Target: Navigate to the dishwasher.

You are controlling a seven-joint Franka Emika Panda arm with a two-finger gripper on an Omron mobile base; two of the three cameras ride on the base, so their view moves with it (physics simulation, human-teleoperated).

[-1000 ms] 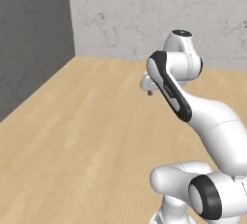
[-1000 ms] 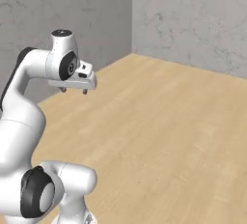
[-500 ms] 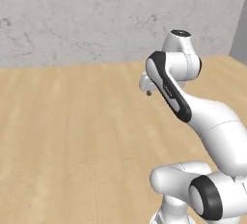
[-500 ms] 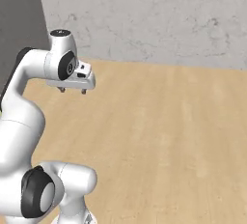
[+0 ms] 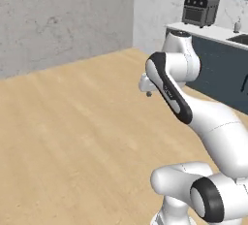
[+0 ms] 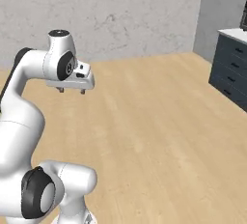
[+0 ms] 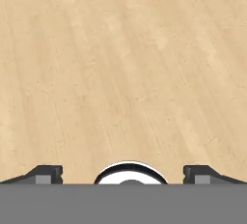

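Place: a simulated home kitchen.
Floor: pale wooden plank floor (image 5: 72, 122), wide and bare.
Walls: mottled grey plaster-like walls (image 5: 58, 15) meeting at a corner.
Counter: white countertop (image 5: 213, 31) on dark blue-grey base cabinets (image 5: 227, 73) along the right wall.
Appliance: boxy dark steel toaster oven (image 5: 200, 9) near the countertop's left end.
Drawers: dark blue-grey drawer stack (image 6: 230, 68) with small black pulls, at the right edge.
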